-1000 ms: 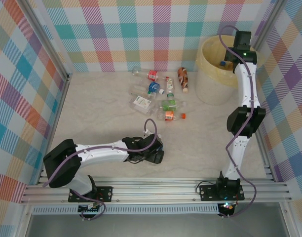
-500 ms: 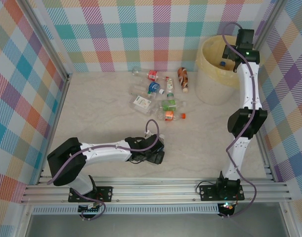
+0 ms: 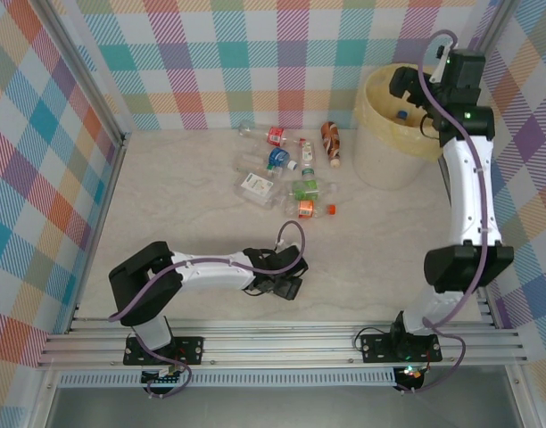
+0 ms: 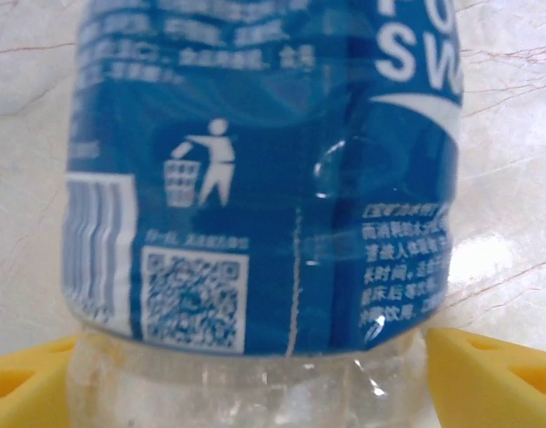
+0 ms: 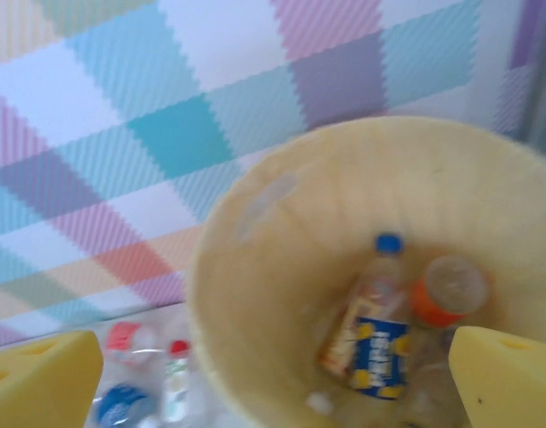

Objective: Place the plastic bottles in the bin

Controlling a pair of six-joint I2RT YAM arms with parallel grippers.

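Bottle between left fingers, grip unclear | right fingers spread wide, empty, above bin

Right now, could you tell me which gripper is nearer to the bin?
Right. The right gripper hangs above the bin; the left gripper is far away, astride a blue-labelled bottle.

Pale marbled tabletop, pastel plaid walls, aluminium frame rail
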